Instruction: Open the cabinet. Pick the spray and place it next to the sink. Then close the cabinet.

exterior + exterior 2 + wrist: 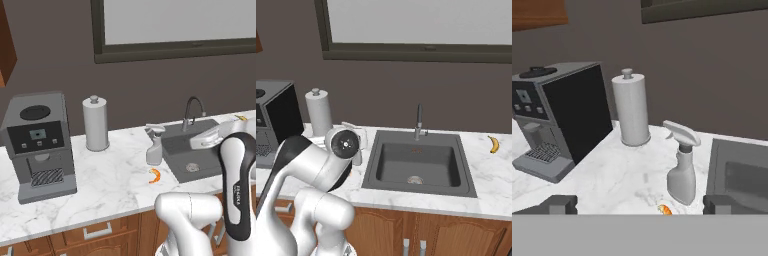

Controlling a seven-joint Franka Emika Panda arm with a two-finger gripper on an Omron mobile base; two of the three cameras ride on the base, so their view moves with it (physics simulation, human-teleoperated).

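The spray bottle (154,147) is standing upright on the marble surface (107,182), just beside the left rim of the sink (192,152), while the gripper (640,205) is hanging back from it with its two dark tips spread wide apart and nothing between them. The bottle is showing a pale, faintly see-through body that narrows to a dark collar under a white trigger head, the nozzle pointing away from the sink; it looks light and top-heavy, likely to tip at a slight nudge. A small orange item (155,175) is lying near the front edge of the surface, just ahead of the bottle. A paper towel roll (95,123) is standing toward the back edge and a coffee machine (38,145) is sitting further left. A brown corner of the cabinet (7,47) is showing at the upper left, too little to tell whether its door is shut. The chief risk from here appears to be the arm swinging toward that cabinet and clipping the bottle or the towel roll, toppling either one into the basin or onto the surface.
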